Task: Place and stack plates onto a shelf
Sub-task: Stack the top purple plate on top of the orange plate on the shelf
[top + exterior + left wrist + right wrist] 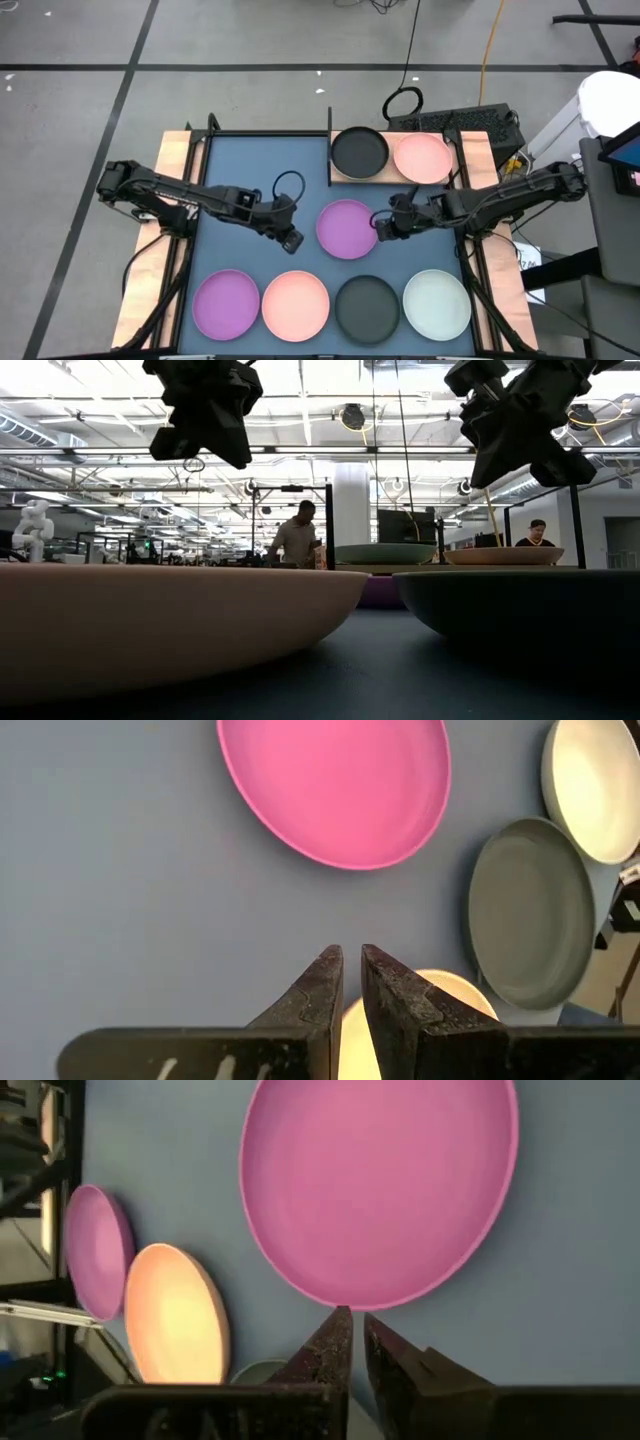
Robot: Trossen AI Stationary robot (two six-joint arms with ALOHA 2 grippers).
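**Two tools flank the middle purple plate**

The counter (250, 160) carries a near row of four plates: purple (226, 304), pink (295, 305), black (366, 306) and mint (437, 304). The shelf (336, 176), far right of centre, holds a black plate (359, 151) and a pink plate (422, 158). A second purple plate (346, 228) lies mid-counter. The left tool (291, 240) and right tool (379, 226) hover either side of it, each nearly closed and empty.

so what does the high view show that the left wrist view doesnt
Only the high view shows the shelf holding a black plate and a pink plate, the near-row purple plate, and the right gripper. Only the left wrist view shows the left gripper close up, fingers nearly together. Both show the centre purple plate, which looks pink in the wrist view.
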